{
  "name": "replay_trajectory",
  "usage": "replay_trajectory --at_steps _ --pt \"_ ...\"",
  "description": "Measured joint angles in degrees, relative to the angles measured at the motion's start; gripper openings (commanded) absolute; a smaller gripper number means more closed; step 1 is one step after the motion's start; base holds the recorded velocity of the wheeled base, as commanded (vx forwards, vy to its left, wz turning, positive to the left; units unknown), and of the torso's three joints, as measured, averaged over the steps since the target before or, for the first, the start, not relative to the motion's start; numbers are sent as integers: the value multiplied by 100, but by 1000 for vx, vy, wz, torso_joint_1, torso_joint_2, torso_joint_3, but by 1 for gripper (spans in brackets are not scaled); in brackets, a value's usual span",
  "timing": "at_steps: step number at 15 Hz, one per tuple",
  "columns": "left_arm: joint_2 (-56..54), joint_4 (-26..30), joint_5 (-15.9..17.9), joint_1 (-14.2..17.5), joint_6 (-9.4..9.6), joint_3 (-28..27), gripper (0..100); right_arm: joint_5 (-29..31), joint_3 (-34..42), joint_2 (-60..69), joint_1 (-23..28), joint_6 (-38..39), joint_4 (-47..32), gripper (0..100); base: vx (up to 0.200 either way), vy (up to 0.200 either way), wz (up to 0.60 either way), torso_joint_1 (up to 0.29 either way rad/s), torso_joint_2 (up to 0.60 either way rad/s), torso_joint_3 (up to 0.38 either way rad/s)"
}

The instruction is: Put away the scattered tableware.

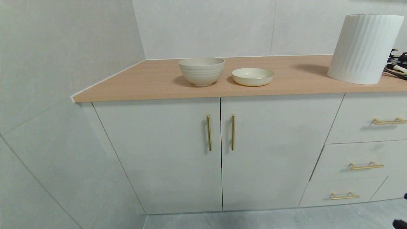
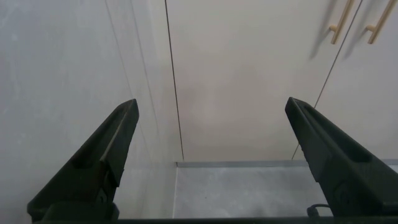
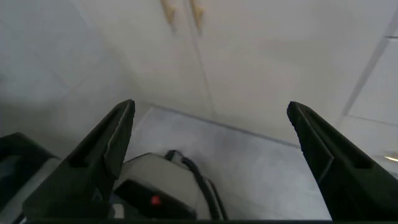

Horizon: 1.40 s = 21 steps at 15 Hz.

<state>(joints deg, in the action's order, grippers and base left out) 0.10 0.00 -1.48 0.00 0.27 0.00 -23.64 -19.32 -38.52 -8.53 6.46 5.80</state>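
1. Deep ribbed bowl [image 1: 202, 70]: upright on the wooden countertop [image 1: 286, 86], near the front edge, above the left door [image 1: 159, 152] of the cabinet.
2. Shallow cream dish [image 1: 252, 76]: upright on the same countertop, just beside the bowl on its right, not touching it, above the right door [image 1: 273, 149].
3. Both doors closed; two vertical gold bar handles [image 1: 209, 132] side by side at the centre seam.
4. Tall white ribbed container [image 1: 364, 47]: upright at the right end of the countertop, well apart from the dish. Dark tools [image 1: 396, 67] behind it at the frame edge, too small to identify.
5. Three drawers [image 1: 365, 117] stacked to the right of the doors, each with a horizontal gold handle, all closed.
6. Left gripper [image 2: 211, 107]: fingers [image 2: 118, 134] spread wide, holding nothing; low in front of the left door, with grey floor [image 2: 236, 193] under it.
7. Right gripper [image 3: 210, 111]: fingers [image 3: 311, 134] spread wide, holding nothing; low before the cabinet base, bar handles farther up.
8. Neither gripper near the bowl or the dish.
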Motion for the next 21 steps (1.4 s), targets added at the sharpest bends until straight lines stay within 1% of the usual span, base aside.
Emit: replay_trajectory --at_steps 3,4,6,9,11,12,13,16,21 --pt "0 0 0 0 2 0 100 -99 -529 -1519 -199 16 1471 100 0 0 0 0 0 0" --pt "0 0 0 0 0 0 100 -110 -672 -1969 -336 18 1880 100 0 0 0 0 0 0" --pt "0 0 2 0 -11 0 100 -135 -1039 -2784 -784 18 2277 100 0 0 0 0 0 0" --pt "0 5 9 0 -9 0 100 -112 -1725 -3829 -1423 11 2365 100 0 0 0 0 0 0" --pt "0 7 11 0 6 0 100 -55 -2280 -4447 -1746 7 2075 100 0 0 0 0 0 0" --pt "0 5 9 0 6 0 100 77 -2630 -4753 -1870 5 1853 100 0 0 0 0 0 0" --pt "0 5 9 0 6 0 100 278 -2946 -5029 -1966 5 1702 100 0 0 0 0 0 0" --pt "0 2 11 0 6 0 100 1278 -3905 -5844 -2239 51 1603 100 0 0 0 0 0 0" --pt "0 0 9 0 2 0 100 1226 -4168 -6707 -2404 475 1684 100 0 0 0 0 0 0"
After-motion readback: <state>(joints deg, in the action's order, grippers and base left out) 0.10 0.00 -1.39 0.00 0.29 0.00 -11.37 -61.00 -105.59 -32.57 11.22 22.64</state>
